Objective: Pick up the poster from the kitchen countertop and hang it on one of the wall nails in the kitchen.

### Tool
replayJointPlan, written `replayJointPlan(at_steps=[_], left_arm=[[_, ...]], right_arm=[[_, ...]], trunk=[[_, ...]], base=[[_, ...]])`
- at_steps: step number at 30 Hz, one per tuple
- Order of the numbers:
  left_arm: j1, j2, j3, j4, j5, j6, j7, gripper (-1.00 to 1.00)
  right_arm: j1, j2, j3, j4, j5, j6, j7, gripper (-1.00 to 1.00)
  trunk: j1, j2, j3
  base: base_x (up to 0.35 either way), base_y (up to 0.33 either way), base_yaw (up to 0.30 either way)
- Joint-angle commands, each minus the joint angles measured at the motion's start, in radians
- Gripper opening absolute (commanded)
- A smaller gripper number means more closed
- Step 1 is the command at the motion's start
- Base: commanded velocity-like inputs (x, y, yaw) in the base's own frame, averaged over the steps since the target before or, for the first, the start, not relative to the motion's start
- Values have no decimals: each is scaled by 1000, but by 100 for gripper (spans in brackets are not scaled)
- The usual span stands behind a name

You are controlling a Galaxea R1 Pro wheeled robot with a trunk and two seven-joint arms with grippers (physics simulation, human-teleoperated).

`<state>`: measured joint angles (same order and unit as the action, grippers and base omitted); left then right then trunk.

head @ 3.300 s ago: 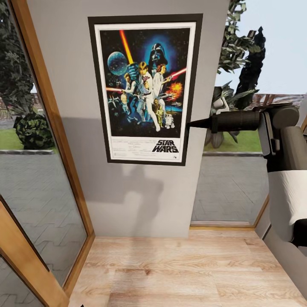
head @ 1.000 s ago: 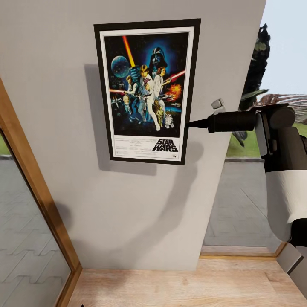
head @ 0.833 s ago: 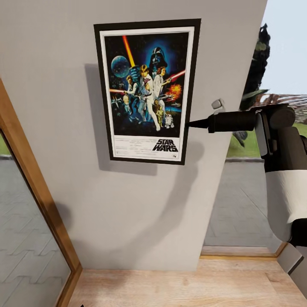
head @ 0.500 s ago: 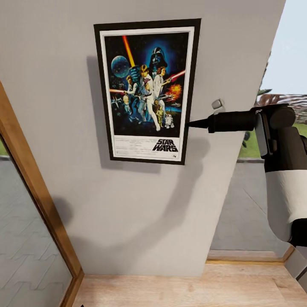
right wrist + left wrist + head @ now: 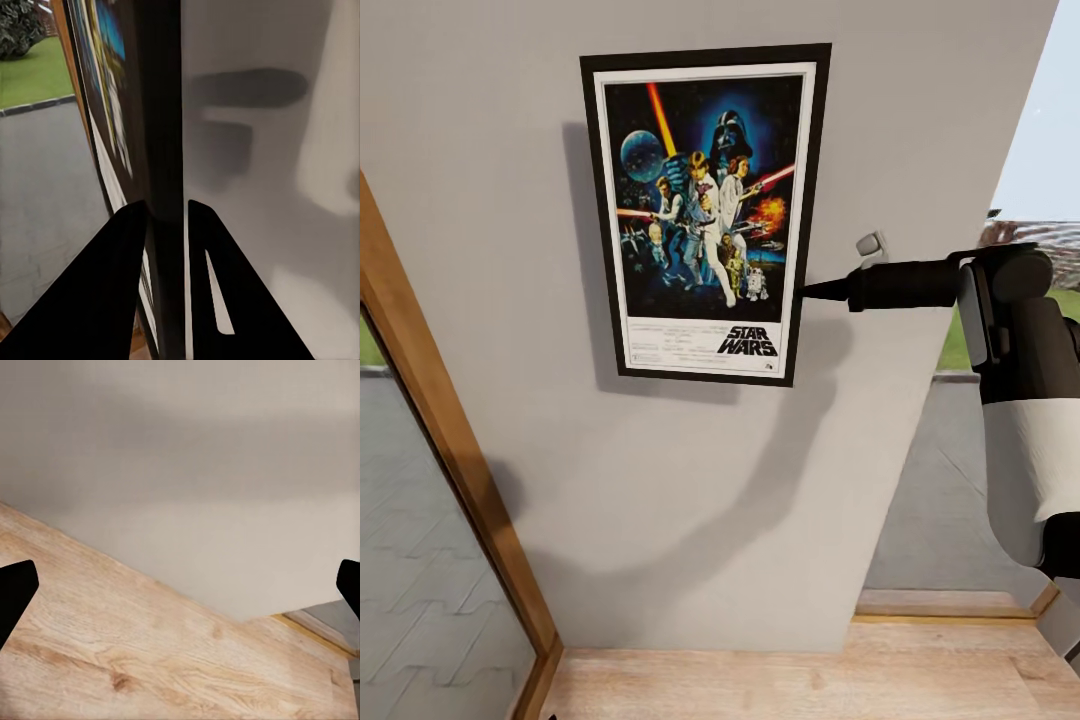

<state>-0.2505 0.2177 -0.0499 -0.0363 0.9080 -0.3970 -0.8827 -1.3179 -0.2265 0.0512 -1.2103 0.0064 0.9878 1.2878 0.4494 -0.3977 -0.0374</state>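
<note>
Against pale grey wall (image 5: pixel 690 500): upright black-framed Star Wars poster (image 5: pixel 705 215), held off light wooden floor (image 5: pixel 810 685). My right gripper (image 5: pixel 805 291) pinches frame's right edge, fingers (image 5: pixel 112 292) either side, tight. Poster's back looks close to wall; contact unclear. My left gripper (image 5: pixel 180 585) spread wide, holding nothing, facing floor.

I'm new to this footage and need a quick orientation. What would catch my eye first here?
The colourful poster stands upright before the grey wall, casting a shadow on it. The right gripper reaches in from the right and pinches the poster's right edge, its jaws shut on the black frame in the right wrist view. A small grey part of the robot's own wrist shows just above that gripper.
</note>
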Motion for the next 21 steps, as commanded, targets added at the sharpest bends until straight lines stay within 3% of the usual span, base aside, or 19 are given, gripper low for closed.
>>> replayJointPlan(at_steps=[1, 11, 21], left_arm=[[-1, 0, -5, 1, 5, -5, -2, 100], [-1, 0, -5, 1, 5, -5, -2, 100], [-1, 0, -5, 1, 5, -5, -2, 100]], right_arm=[[-1, -1, 1, 0, 0, 10, 4, -100], [-1, -1, -1, 0, 0, 9, 4, -100], [-1, -1, -1, 0, 0, 9, 4, -100]], trunk=[[1, -2, -2], [1, -2, -2], [1, -2, -2]], base=[[4, 12, 0], [10, 2, 0], [131, 0, 0]])
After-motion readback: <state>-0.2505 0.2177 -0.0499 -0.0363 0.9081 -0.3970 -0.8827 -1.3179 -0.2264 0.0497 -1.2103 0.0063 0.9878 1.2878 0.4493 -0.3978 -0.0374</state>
